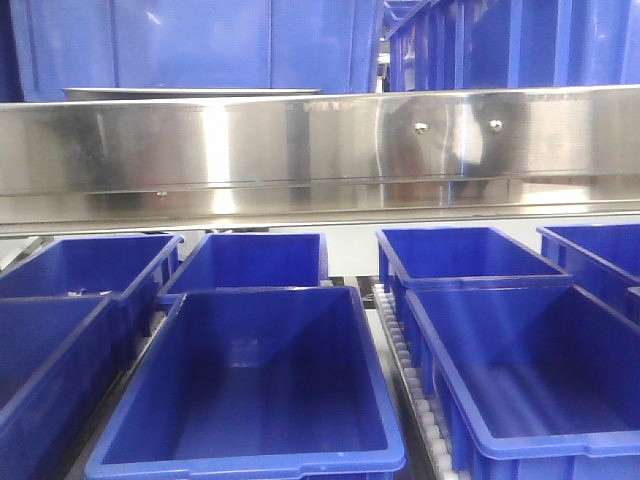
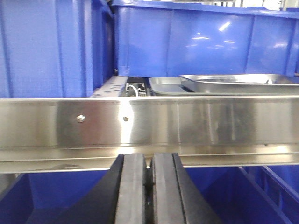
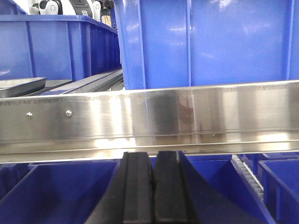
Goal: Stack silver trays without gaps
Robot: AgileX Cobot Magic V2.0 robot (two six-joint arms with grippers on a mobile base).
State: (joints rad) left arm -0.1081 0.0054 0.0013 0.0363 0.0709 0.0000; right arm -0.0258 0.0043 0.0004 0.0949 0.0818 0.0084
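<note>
Two silver trays (image 2: 229,83) lie on the shelf behind the steel rail, the upper one resting askew on a lower tray (image 2: 163,86). Their thin rim shows edge-on in the front view (image 1: 190,93) and at the left edge of the right wrist view (image 3: 21,86). My left gripper (image 2: 149,161) is shut and empty, just below and in front of the rail, left of the trays. My right gripper (image 3: 153,158) is shut and empty below the rail, well right of the trays. Neither gripper shows in the front view.
A long mirror-like steel rail (image 1: 320,145) with screw heads spans the front of the shelf. Tall blue bins (image 2: 201,42) stand behind the trays. Several open blue bins (image 1: 260,390) sit on roller tracks (image 1: 405,370) below the rail.
</note>
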